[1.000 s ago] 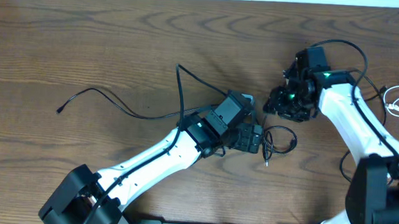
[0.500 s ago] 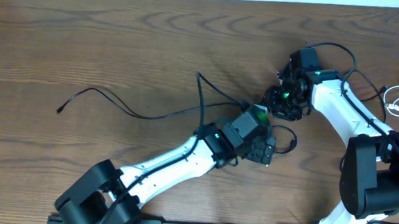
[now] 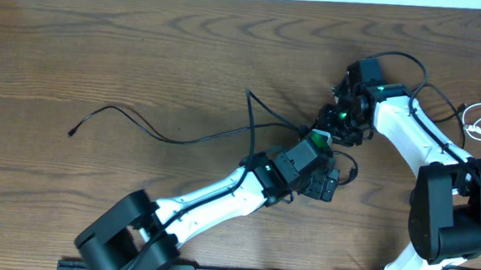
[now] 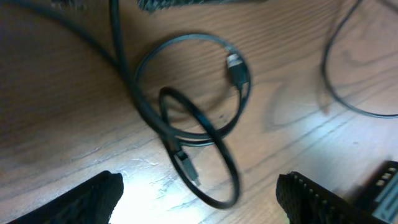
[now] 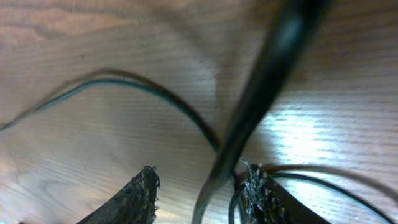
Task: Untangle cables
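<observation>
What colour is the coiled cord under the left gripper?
The cord is black; the left wrist view shows it best.

The black cable (image 3: 190,141) is thin and long. It lies flat on the worktop (image 3: 145,45), its small plug end far out to the left, then wanders rightward in shallow curves to the middle. In the left wrist view its other stretch (image 4: 186,118) curls into two overlapping loops, a wide ring crossed by a narrower one. A plug with a metal tip sits on the ring's upper right, and another small end lies within the lower loop. The white cable (image 3: 473,127) is shorter and loosely coiled at the right edge, well apart from the black one.
</observation>
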Action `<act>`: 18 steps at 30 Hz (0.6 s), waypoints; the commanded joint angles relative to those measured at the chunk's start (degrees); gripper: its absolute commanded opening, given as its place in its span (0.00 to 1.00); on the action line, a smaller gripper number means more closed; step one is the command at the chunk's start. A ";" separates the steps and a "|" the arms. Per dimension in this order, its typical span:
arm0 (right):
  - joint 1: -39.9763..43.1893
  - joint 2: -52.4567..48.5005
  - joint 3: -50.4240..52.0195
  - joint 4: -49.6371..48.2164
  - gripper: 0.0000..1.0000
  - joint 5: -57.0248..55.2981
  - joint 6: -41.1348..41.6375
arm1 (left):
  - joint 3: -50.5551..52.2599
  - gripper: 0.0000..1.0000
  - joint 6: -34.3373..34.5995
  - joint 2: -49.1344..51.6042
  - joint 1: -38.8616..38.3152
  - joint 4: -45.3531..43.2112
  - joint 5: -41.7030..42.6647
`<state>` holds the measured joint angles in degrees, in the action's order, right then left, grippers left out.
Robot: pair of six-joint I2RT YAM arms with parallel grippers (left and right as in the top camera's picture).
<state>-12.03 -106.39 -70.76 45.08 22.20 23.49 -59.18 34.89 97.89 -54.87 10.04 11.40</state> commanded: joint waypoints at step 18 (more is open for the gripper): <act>-4.37 -0.61 0.42 -1.60 0.05 -3.76 0.26 | -1.16 0.07 -1.75 1.64 1.07 0.20 -1.53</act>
<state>-15.49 -106.41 -70.74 43.29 19.16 24.05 -59.18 35.24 99.77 -54.46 10.44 11.03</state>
